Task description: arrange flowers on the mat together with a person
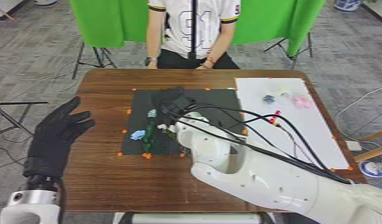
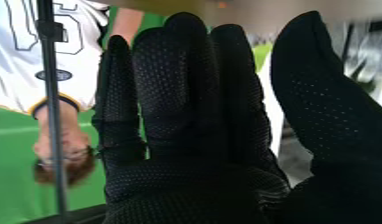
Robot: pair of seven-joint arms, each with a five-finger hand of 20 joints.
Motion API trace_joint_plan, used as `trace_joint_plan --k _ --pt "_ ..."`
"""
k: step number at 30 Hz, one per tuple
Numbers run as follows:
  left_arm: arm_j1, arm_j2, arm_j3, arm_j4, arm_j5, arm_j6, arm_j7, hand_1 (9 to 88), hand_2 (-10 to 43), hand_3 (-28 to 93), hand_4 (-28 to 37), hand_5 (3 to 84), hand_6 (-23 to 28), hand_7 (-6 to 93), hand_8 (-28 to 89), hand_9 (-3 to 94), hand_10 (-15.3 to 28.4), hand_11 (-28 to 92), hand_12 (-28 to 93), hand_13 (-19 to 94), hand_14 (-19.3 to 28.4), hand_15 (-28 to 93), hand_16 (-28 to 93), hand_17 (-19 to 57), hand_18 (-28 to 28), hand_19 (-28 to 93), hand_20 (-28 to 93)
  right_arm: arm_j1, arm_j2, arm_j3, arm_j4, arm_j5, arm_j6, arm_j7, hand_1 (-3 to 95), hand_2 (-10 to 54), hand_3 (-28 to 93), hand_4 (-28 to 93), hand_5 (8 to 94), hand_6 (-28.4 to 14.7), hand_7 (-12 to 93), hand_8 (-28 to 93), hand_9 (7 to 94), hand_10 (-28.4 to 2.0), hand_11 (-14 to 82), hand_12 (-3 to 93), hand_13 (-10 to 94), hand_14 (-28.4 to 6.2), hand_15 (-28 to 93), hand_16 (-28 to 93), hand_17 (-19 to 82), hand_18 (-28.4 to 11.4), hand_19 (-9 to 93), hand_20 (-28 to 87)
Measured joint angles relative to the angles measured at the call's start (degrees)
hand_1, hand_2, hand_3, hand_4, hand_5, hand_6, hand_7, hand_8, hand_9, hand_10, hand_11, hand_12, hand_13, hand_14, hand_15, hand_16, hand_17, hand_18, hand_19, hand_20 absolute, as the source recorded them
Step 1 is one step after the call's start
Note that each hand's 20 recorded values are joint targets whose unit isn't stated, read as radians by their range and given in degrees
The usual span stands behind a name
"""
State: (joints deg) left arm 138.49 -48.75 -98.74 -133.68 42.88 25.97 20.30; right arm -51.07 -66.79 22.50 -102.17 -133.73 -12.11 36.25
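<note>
The black mat (image 1: 150, 147) lies mid-table. On its left part are a light blue flower (image 1: 138, 134), a pale green flower (image 1: 152, 113) and green stems (image 1: 148, 137); a small white flower (image 1: 163, 127) lies beside the stems. My right hand (image 1: 177, 100) is over the mat's upper middle, beyond these flowers, and the arm covers part of the mat. In the right wrist view that right hand (image 2: 192, 185) has straight fingers, the thumb apart, and nothing between them. Left of the mat, my left hand (image 1: 59, 132) is open near the table's left edge.
A white sheet (image 1: 325, 135) on the table's right side holds a pink flower (image 1: 302, 101), a grey-blue flower (image 1: 268, 99) and a red item (image 1: 275, 117). My right arm (image 1: 250, 170) and its dark cables cross the table and part of the sheet. Orange bits mark the mat's edges.
</note>
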Motion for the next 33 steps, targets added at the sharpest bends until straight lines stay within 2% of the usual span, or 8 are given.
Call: trace_joint_plan --k 4,9,14,17,21,27,30,33 --pt "0.86 -0.07 -0.67 -0.16 -0.28 0.37 0.69 20.9 6.0 79 -28.3 33.7 7.4 16.1 -11 33.9 19.6 33 9 24 26.0 59 -13 -6.7 22.7 56 8 -4.38 1.56 8.48 -5.77 6.29 0.18 -0.63 40.1 -9.3 70 -26 65.5 0.6 15 -12 66.7 -15.6 31.7 18.2 63 -11.6 67 15 27 -21.3 79 7" --pt "1.51 -0.14 -1.05 -0.17 -0.52 0.59 1.18 20.5 5.9 79 -28.3 33.5 7.3 16.2 -11 33.5 19.5 33 9 24 26.0 59 -13 -6.8 22.7 56 8 -11.71 3.74 20.04 -12.54 13.73 1.76 -1.95 35.2 -2.9 68 -24 62.4 -1.1 14 -11 65.1 -16.7 29.1 17.6 61 -13.5 66 14 25 -21.8 78 7" --pt "2.24 -0.87 -1.97 -0.16 -0.54 0.58 1.06 19.0 6.1 79 -28.3 33.3 6.7 15.5 -11 33.4 19.1 31 8 24 26.0 57 -13 -7.4 22.6 54 8 -22.68 4.14 35.3 -19.14 27.29 2.53 -3.7 30.7 1.7 67 -23 62.2 -1.4 13 -11 64.8 -17.4 28.1 17.2 61 -14.2 66 13 24 -22.3 77 7" --pt "3.12 -1.48 -2.88 -0.15 -0.32 0.29 0.78 17.8 6.3 78 -28.3 32.3 5.8 14.8 -11 32.3 17.8 28 8 23 25.4 53 -13 -8.1 22.7 52 7 -29.26 4.85 42.25 -21.77 31.52 6.69 -5.0 28.1 3.3 68 -23 60.6 -1.6 13 -11 61.9 -18.3 25.3 16.2 58 -16.2 65 12 22 -22.8 74 6" --pt "4.71 -2.46 -4.67 -0.14 0.6 -0.77 -0.45 16.8 6.0 78 -28.3 31.0 4.7 14.4 -11 30.6 16.8 26 8 22 25.0 51 -12 -8.8 22.8 50 6 -38.13 5.27 51.39 -22.66 37.94 16.77 -8.87 24.1 5.7 68 -23 56.5 -2.7 12 -11 58.2 -19.4 22.2 15.4 53 -18.8 63 10 19 -24.3 71 6" --pt "6.61 -3.58 -5.6 -0.1 1.16 -2.58 -0.64 15.2 5.6 77 -28.3 29.5 3.9 13.8 -11 28.5 16.4 24 9 20 24.2 49 -10 -10.4 22.9 49 7 -48.66 5.98 59.82 -22.49 52.16 27.21 -17.05 20.7 6.7 69 -23 51.5 -3.0 11 -10 52.9 -19.6 19.1 14.9 49 -20.4 61 9 16 -25.3 67 8" --pt "7.07 -3.63 -5.55 -0.03 1.08 -2.85 0.35 15.0 5.3 78 -28.3 29.7 4.2 14.2 -10 28.6 16.7 25 10 20 24.3 50 -9 -10.5 22.9 48 8 -52.13 6.57 61.59 -22.49 53.48 28.27 -18.56 19.6 7.5 69 -23 50.6 -3.1 11 -10 51.5 -20.1 18.5 15.0 47 -21.1 60 8 15 -25.3 66 8" --pt "7.16 -3.63 -5.41 0.02 1.02 -2.84 1.94 14.9 5.2 78 -28.3 29.8 4.3 14.2 -11 28.9 16.8 25 10 20 24.5 50 -9 -10.6 22.9 48 8 -55.2 6.17 65.76 -22.53 56.62 24.22 -19.59 19.1 7.6 69 -23 50.3 -3.0 11 -10 51.1 -20.2 18.1 15.0 46 -21.2 60 8 15 -25.1 65 9"
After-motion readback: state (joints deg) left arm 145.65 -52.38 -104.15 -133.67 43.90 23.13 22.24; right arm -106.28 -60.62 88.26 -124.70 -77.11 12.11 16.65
